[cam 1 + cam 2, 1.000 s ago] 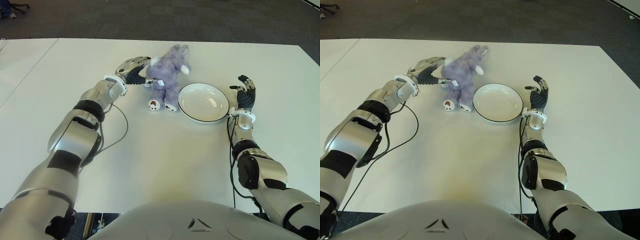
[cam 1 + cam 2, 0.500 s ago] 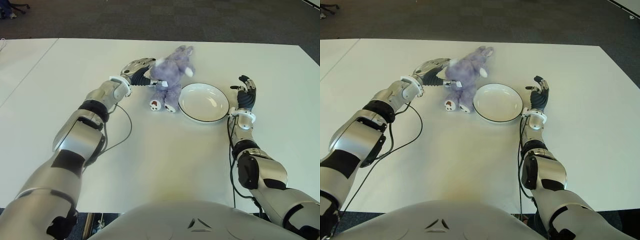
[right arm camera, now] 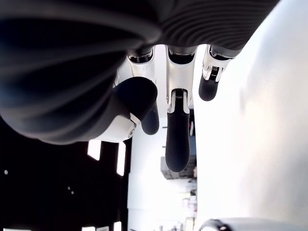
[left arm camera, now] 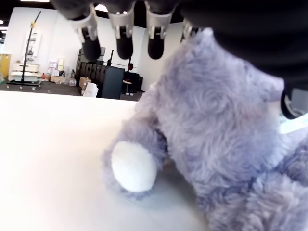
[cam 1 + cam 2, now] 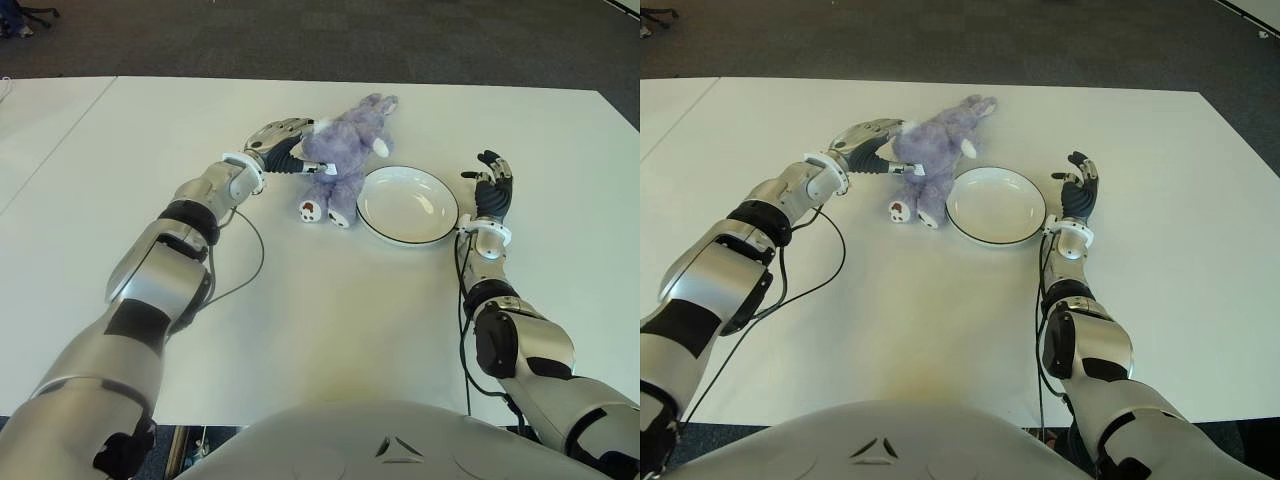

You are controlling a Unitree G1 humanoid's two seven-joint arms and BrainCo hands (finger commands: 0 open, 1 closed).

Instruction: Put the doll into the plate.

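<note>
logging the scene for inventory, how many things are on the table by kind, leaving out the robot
purple plush doll: 1, touched at its side by the open left hand
white plate: 1, empty, between the doll and the idle right hand
total: 2

Fuzzy lilac plush doll (image 5: 340,158) with white cloth paws, glossy white glazed plate (image 5: 407,204) with dark rim, smooth matt white worktop (image 5: 330,310), left hand (image 5: 281,139) in shiny silvery metal with black rubbery fingers (image 4: 124,45), right hand (image 5: 492,189) matt black plastic
</note>
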